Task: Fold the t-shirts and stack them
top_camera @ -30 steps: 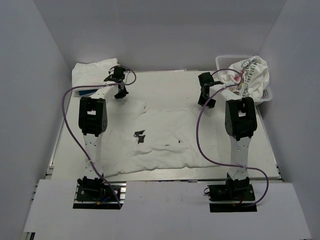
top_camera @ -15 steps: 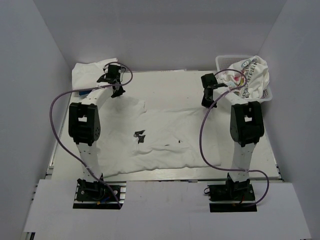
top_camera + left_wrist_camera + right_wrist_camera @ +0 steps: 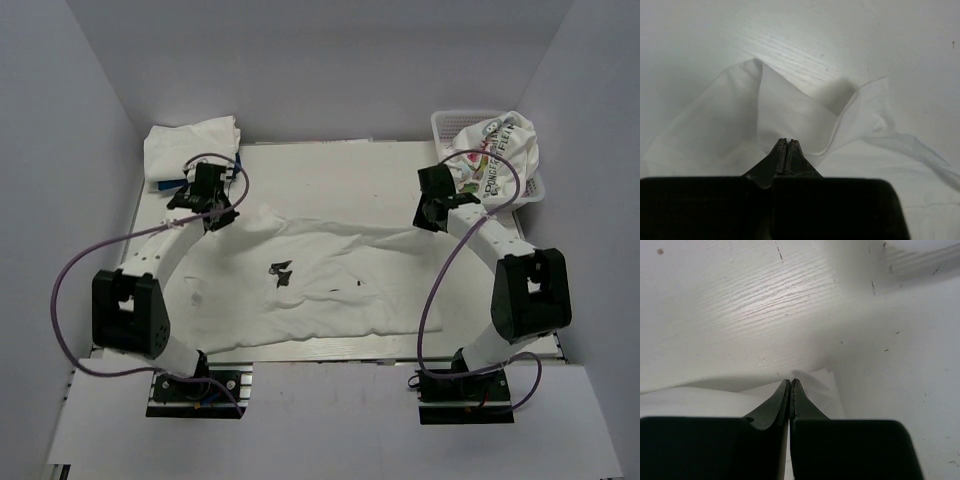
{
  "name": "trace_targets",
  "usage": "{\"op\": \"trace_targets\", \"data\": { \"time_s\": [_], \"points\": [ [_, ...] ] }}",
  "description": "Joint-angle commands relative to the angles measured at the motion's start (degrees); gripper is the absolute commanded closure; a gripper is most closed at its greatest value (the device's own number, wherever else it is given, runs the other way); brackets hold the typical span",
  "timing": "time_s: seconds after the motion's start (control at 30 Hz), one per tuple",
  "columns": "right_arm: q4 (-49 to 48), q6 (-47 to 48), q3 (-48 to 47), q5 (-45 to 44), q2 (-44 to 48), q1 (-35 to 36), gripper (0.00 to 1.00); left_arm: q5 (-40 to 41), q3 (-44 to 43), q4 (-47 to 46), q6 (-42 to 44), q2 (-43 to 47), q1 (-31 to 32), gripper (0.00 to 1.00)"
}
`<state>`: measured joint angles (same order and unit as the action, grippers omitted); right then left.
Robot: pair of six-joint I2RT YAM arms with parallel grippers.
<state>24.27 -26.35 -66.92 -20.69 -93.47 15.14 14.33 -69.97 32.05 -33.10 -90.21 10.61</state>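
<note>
T-shirt (image 3: 320, 300), white and wrinkled, far edge clamped by left fingers (image 3: 781, 156) and right fingers (image 3: 783, 401).

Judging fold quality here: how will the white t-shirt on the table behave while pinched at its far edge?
Probably floppy: the white t-shirt creases between the left gripper and right gripper, its edge curling in the left wrist view. Likely light, since fingertip pinches hold it. Its body may drag on the table.
</note>
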Motion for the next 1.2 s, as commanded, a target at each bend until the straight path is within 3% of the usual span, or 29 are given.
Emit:
{"op": "trace_targets", "data": {
  "time_s": [0.0,0.13,0.53,0.8,0.83,0.87,0.9,0.93,0.97,1.0,1.1,1.17],
  "points": [
    [-2.12,-0.46,3.01,0.38,6.0,0.16,1.0,0.0,5.88,1.52,-4.68,10.28,0.02,1.0],
    [-3.0,-0.98,8.1,0.48,10.93,0.33,1.0,-0.62,14.42,2.39,-7.41,19.86,0.02,1.0],
    [-3.7,-3.62,17.6,1.79,18.84,0.07,1.0,2.9,31.82,19.08,-23.99,44.75,0.02,1.0],
    [-2.13,-6.42,23.58,0.39,21.05,0.07,1.0,-1.05,35.35,27.78,-34.38,50.93,0.1,1.0],
    [-1.78,-6.96,24.02,0.21,21.14,-0.02,0.94,-2.62,35.35,29.98,-35.62,50.93,0.63,1.0],
    [0.32,-7.66,24.55,0.04,21.31,-0.02,0.59,-4.38,35.35,30.95,-36.24,50.93,0.64,0.73],
    [1.12,-8.71,25.94,-0.4,21.66,-0.11,0.46,-5.7,35.35,32.1,-36.24,50.14,-0.84,0.59],
    [1.91,-9.76,26.22,-0.84,21.84,-0.11,0.25,-6.32,34.56,35.41,-36.24,48.83,-0.86,0.45],
    [2.53,-9.77,26.4,-0.67,22.54,-0.11,0.17,-5.2,32.47,37.27,-37.03,48.04,-0.86,0.25],
    [2.88,-9.77,26.48,-0.67,23.07,0.07,0.11,-3.88,30.88,39.03,-37.73,47.33,0.01,0.19],
    [3.33,-9.07,25.17,0.73,24.74,0.16,0.1,0.34,24.03,41.96,-35.39,44.43,0.02,0.0],
    [2.89,-7.67,23.32,2.66,26.15,0.24,0.1,0.97,20.6,36.72,-31.17,42.94,0.02,0.0]
  ]
}}
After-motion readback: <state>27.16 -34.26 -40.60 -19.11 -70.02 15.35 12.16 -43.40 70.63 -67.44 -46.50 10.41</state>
